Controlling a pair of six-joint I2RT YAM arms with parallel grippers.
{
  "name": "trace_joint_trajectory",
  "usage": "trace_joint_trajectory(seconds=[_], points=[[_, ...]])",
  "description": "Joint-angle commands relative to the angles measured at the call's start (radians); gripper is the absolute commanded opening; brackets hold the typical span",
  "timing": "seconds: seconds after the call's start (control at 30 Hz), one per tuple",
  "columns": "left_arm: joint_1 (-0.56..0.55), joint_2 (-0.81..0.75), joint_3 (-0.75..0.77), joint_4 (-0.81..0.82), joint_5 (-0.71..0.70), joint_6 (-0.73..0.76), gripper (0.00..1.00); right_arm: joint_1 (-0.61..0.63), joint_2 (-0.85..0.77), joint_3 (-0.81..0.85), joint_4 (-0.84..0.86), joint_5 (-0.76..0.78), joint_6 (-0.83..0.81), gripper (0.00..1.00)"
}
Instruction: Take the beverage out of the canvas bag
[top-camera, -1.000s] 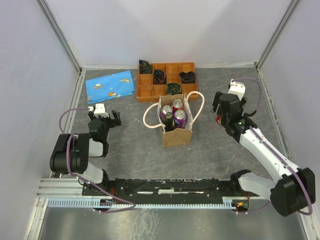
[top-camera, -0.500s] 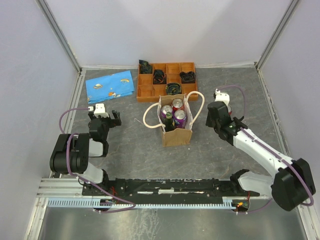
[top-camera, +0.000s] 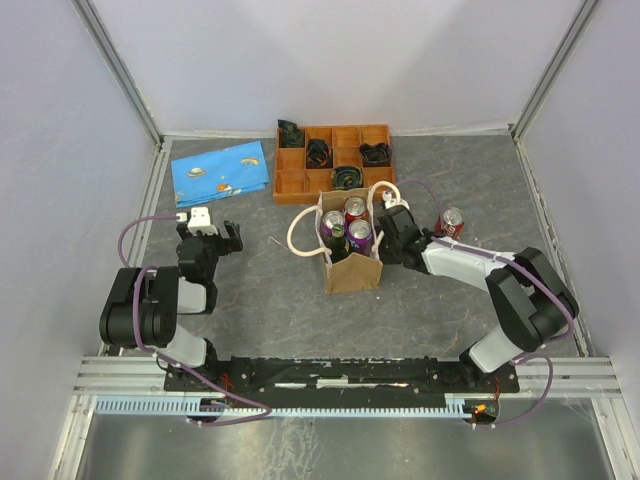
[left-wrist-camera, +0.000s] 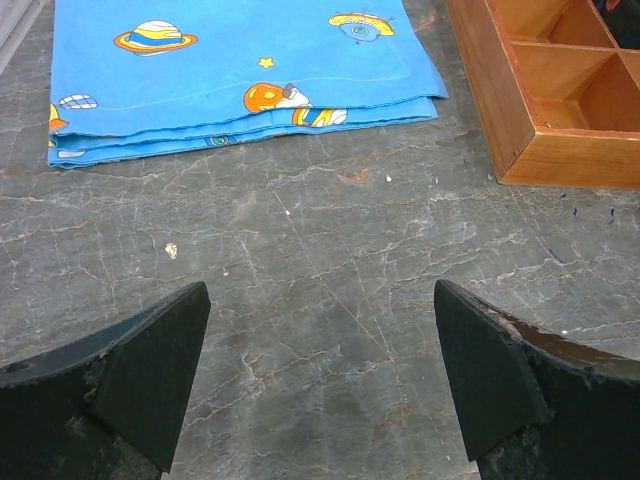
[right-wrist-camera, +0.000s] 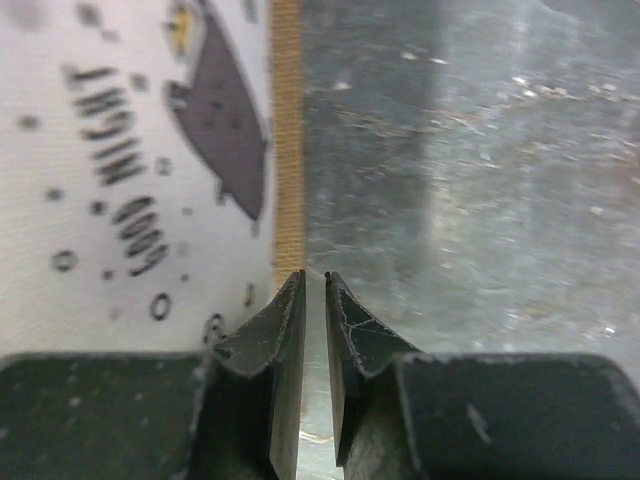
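The canvas bag (top-camera: 352, 268) stands upright mid-table with its white rope handles splayed out. Three beverage cans (top-camera: 347, 222) show in its open top, two purple and one red. Another red can (top-camera: 450, 222) stands on the table to the bag's right. My right gripper (top-camera: 383, 240) is low against the bag's right side, shut with nothing between its fingers. In the right wrist view the right gripper (right-wrist-camera: 314, 275) points past the bag's printed wall (right-wrist-camera: 130, 170) and tan edge. My left gripper (top-camera: 210, 233) rests open at the left, over bare table in the left wrist view (left-wrist-camera: 320, 300).
An orange-brown compartment tray (top-camera: 300, 185) with dark items sits behind the bag; its corner (left-wrist-camera: 560, 100) shows in the left wrist view. A folded blue cloth (top-camera: 222, 170) lies at the back left, ahead of the left gripper (left-wrist-camera: 240, 70). Grey walls enclose the table.
The right gripper let go of the red can at the right, swung left and down to the bag's right side, and shut. The left arm has not moved.
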Motion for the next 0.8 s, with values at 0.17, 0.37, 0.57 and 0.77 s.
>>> trace_joint_trajectory(seconds=[0.17, 0.37, 0.57, 0.77], points=[[-0.004, -0.005, 0.005, 0.037, -0.010, 0.037, 0.99, 0.083, 0.051, 0.103, 0.091, -0.091, -0.014, 0.20], [-0.004, -0.004, 0.005, 0.038, -0.009, 0.036, 0.99, 0.122, 0.101, 0.142, 0.088, -0.125, -0.024, 0.19], [-0.004, -0.004, 0.005, 0.037, -0.009, 0.036, 0.99, 0.153, 0.091, 0.150, 0.050, -0.054, -0.019, 0.25], [-0.004, -0.004, 0.005, 0.038, -0.009, 0.036, 0.99, 0.161, -0.073, 0.128, -0.122, 0.094, -0.039, 0.45]])
